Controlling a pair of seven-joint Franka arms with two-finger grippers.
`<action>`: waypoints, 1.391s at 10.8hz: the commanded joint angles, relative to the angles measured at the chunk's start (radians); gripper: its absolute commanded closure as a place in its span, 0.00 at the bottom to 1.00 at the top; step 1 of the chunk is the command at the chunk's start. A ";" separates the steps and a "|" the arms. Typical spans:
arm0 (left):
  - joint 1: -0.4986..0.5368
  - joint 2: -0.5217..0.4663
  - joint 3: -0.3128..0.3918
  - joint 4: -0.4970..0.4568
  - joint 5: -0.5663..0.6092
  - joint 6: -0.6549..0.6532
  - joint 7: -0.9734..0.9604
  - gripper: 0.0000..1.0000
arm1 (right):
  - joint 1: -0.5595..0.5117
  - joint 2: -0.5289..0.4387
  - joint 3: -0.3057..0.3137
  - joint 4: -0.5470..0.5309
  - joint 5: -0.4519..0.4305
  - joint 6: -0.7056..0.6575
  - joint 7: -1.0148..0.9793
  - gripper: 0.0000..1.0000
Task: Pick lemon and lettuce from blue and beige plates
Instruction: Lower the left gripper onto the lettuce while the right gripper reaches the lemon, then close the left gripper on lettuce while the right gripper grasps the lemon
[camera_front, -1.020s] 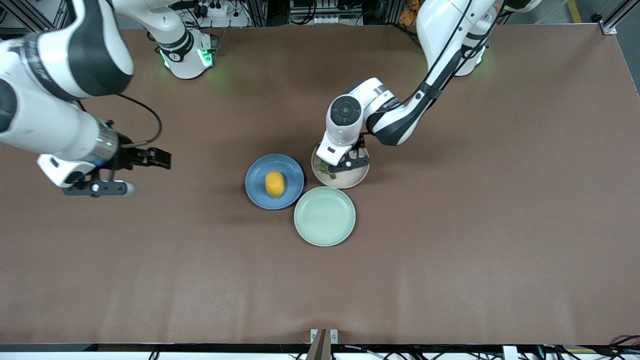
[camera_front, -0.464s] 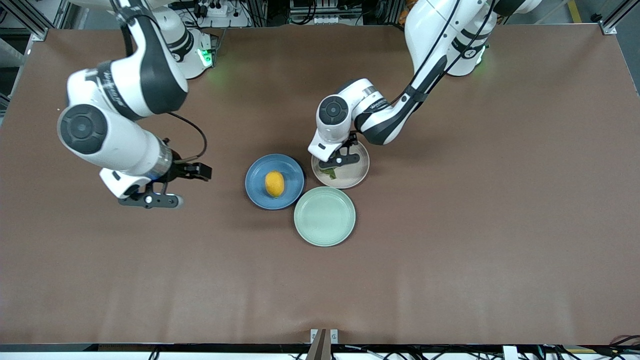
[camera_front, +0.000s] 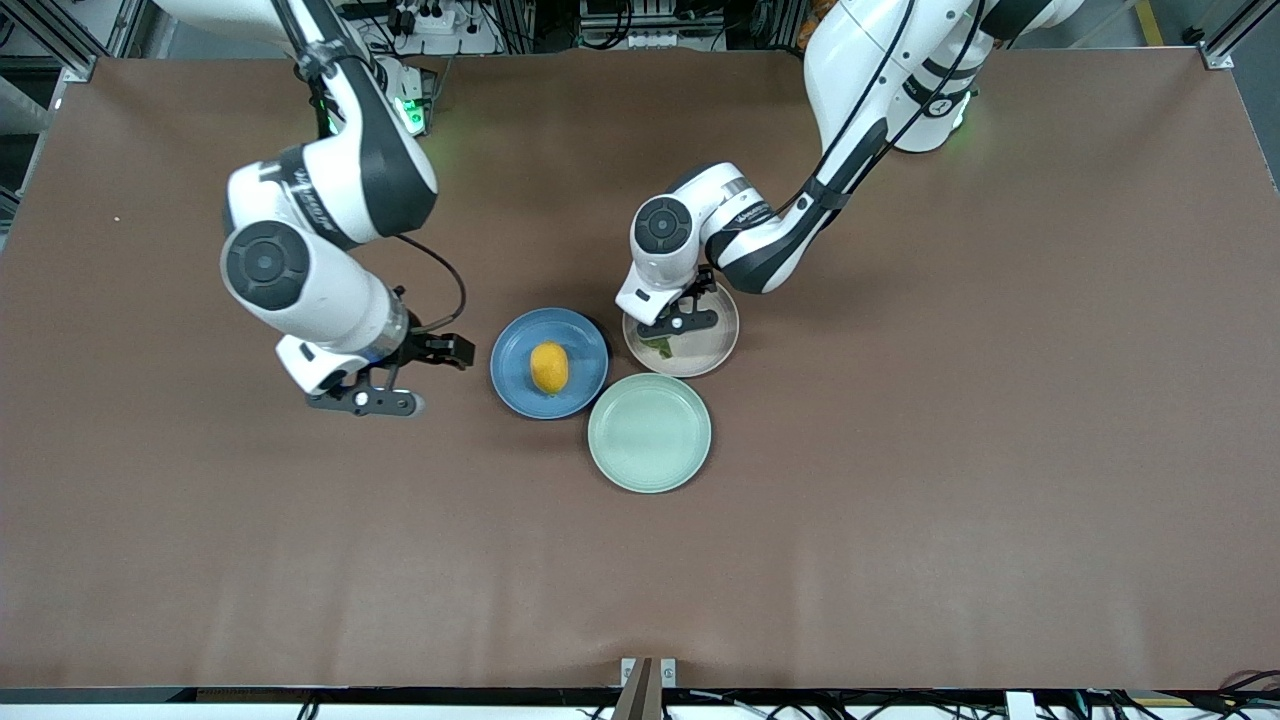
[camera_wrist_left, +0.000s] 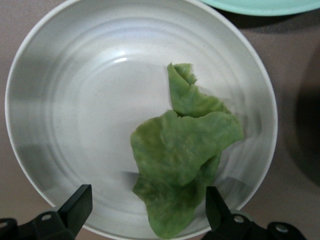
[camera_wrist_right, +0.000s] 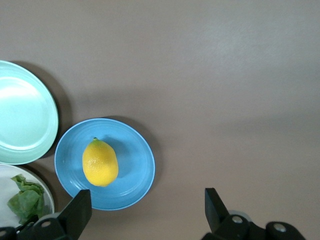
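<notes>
A yellow lemon (camera_front: 549, 367) lies on the blue plate (camera_front: 575, 395); it also shows in the right wrist view (camera_wrist_right: 100, 162) on the blue plate (camera_wrist_right: 137, 170). A green lettuce leaf (camera_front: 661, 346) lies in the beige plate (camera_front: 715, 350); the left wrist view shows the leaf (camera_wrist_left: 185, 150) in the plate (camera_wrist_left: 75, 100). My left gripper (camera_front: 678, 322) is open, low over the beige plate, its fingers either side of the leaf's edge. My right gripper (camera_front: 425, 375) is open and empty above the table beside the blue plate, toward the right arm's end.
An empty pale green plate (camera_front: 649, 432) sits nearer the front camera, touching both other plates; it shows in the right wrist view (camera_wrist_right: 22, 115) too. Bare brown table surrounds the plates.
My right gripper has swept across the table toward the blue plate. My left gripper has shifted slightly over the beige plate. Lemon and lettuce have not moved.
</notes>
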 joint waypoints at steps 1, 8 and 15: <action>-0.009 0.029 0.003 0.040 0.039 0.000 -0.033 0.00 | 0.052 -0.006 -0.006 -0.082 0.015 0.092 0.055 0.00; -0.017 0.032 0.003 0.040 0.039 0.001 -0.034 0.00 | 0.146 0.071 -0.006 -0.151 0.015 0.239 0.074 0.00; -0.017 0.047 0.006 0.040 0.046 0.023 -0.034 0.00 | 0.198 0.144 -0.006 -0.171 0.058 0.352 0.095 0.00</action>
